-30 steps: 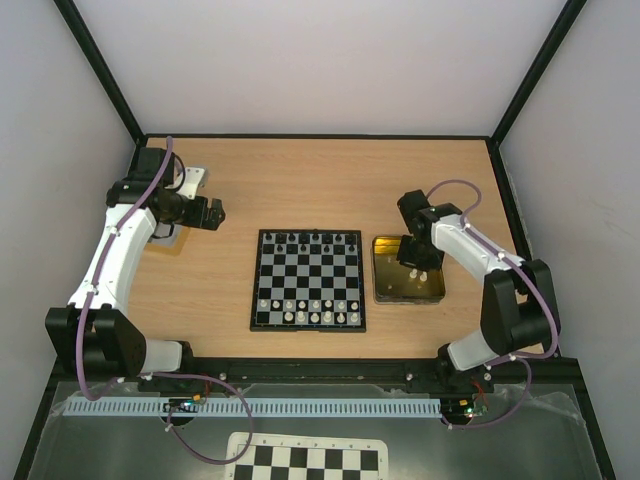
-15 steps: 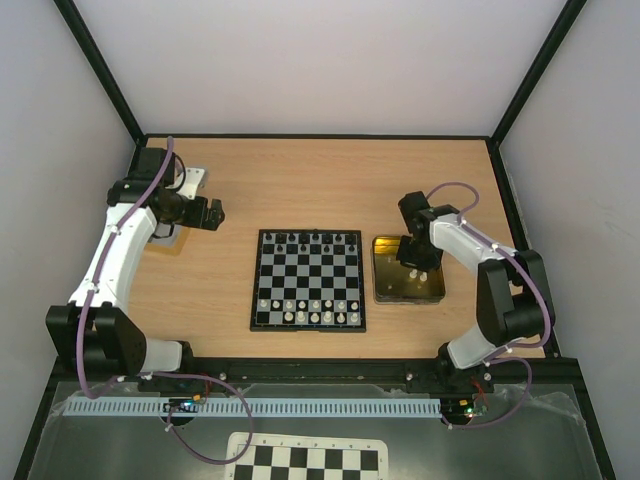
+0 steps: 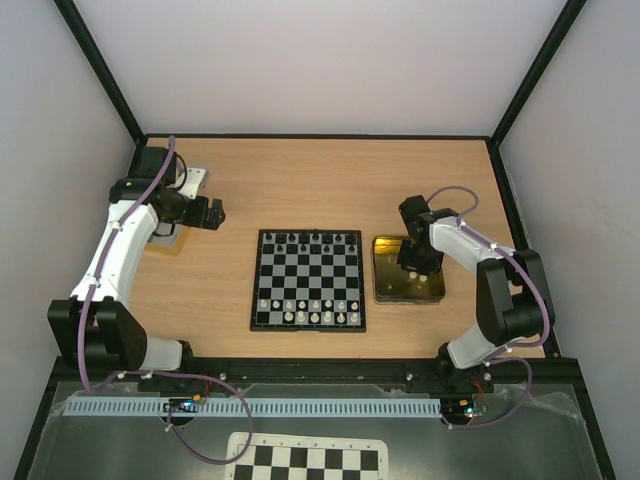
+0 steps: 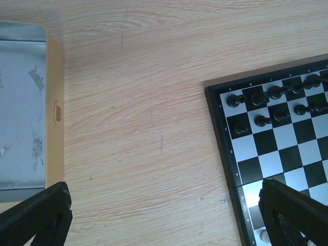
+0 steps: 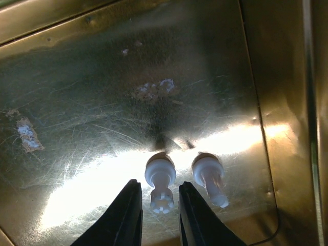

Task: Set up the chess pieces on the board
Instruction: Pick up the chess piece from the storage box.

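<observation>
Two white pieces [image 5: 160, 174] stand upright on the tray [image 5: 102, 77] floor, which is why the right gripper [image 5: 160, 192] comes at them from straight above. Its jaws stand only a little apart. The notched piece [image 5: 160, 182] stands upright in the gap, and thin slivers of tray show on either side, so I judge nothing is clamped yet. The other piece [image 5: 209, 177] rests just outside one finger. That is close enough to explain the narrow opening, since wider jaws would knock it. The board [image 3: 308, 280] sits well off to one side of these jaws, with white men [image 3: 305, 317] along its near rows and black men [image 3: 305, 240] along the far ones. The left gripper [image 4: 164, 184] hangs empty over bare table [image 4: 128, 77], jaws spread fully. The board's corner lies just beyond one finger, so it is probably parked out of the way.
</observation>
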